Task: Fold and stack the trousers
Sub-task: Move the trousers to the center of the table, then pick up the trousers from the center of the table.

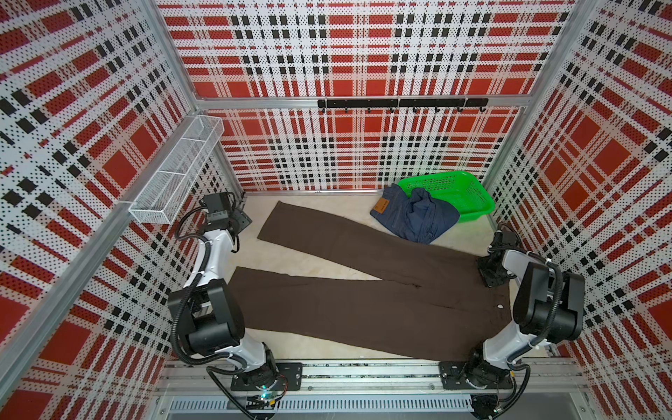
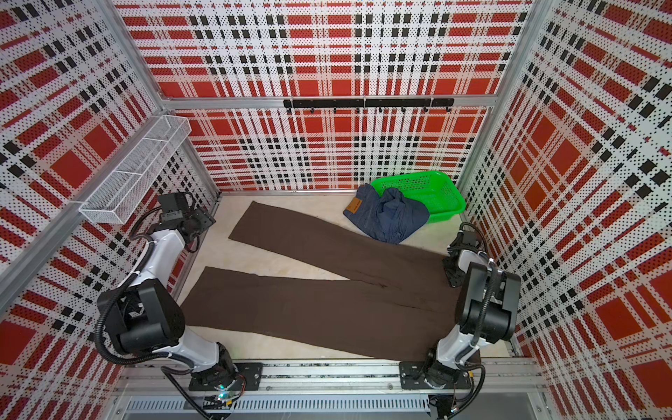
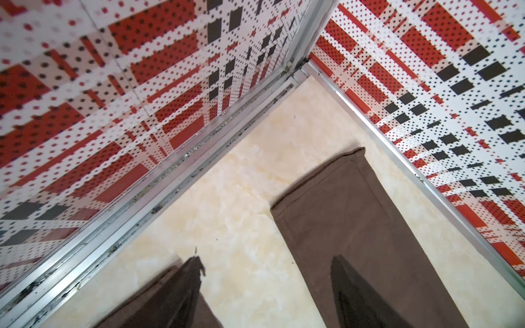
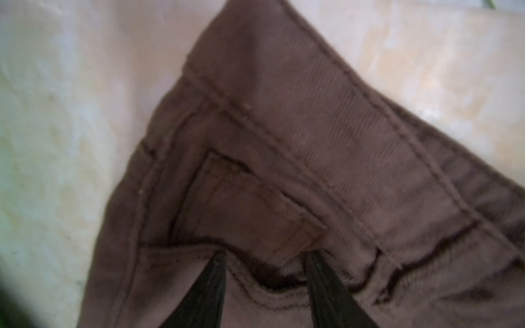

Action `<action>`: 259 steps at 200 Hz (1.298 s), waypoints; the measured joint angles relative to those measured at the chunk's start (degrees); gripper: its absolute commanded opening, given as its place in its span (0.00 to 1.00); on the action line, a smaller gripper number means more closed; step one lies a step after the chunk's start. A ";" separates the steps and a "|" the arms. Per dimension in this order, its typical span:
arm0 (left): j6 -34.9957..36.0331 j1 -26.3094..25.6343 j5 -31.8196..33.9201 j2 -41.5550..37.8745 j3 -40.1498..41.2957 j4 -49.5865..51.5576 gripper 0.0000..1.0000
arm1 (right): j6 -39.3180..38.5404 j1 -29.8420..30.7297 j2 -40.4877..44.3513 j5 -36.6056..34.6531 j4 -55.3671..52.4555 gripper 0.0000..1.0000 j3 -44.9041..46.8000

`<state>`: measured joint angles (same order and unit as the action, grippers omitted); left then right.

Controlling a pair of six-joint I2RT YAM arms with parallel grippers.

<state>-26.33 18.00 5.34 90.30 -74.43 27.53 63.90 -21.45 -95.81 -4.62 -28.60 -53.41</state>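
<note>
Left of the brown trousers (image 1: 363, 302), which are lying flat on the table (image 1: 305, 256), the left gripper (image 3: 267, 259) is hovering near the far leg's hem, jaws wide apart and empty. The denim trousers (image 1: 418, 218) are lying half out of the green basket (image 1: 448, 175), touching that leg. The right gripper (image 4: 264, 254) is pressing on the brown waistband, jaws apart.

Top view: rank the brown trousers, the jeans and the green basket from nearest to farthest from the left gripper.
1. The brown trousers: the far leg's hem lies just beside the left gripper.
2. The jeans: heaped far over on the right side.
3. The green basket: back right corner, behind the jeans.
</note>
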 measured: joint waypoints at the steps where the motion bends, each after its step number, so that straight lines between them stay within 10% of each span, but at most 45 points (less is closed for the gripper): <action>1: 0.02 0.04 0.02 0.02 0.02 0.00 0.76 | 0.02 -0.15 -0.04 0.15 0.04 0.49 -0.07; 124: 0.04 -4.70 0.94 4.37 -4.76 1.64 0.76 | -1.68 -4.11 8.61 -1.01 -5.90 0.68 -7.67; 259: 0.50 -6.91 1.60 8.94 -11.23 2.84 0.79 | 4.22 -6.38 -9.84 -3.34 -8.70 0.66 -19.78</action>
<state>-25.82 11.09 6.94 99.24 -85.67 30.37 68.12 -27.83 -105.65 -7.97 -37.30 -73.19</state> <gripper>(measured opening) 0.787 0.663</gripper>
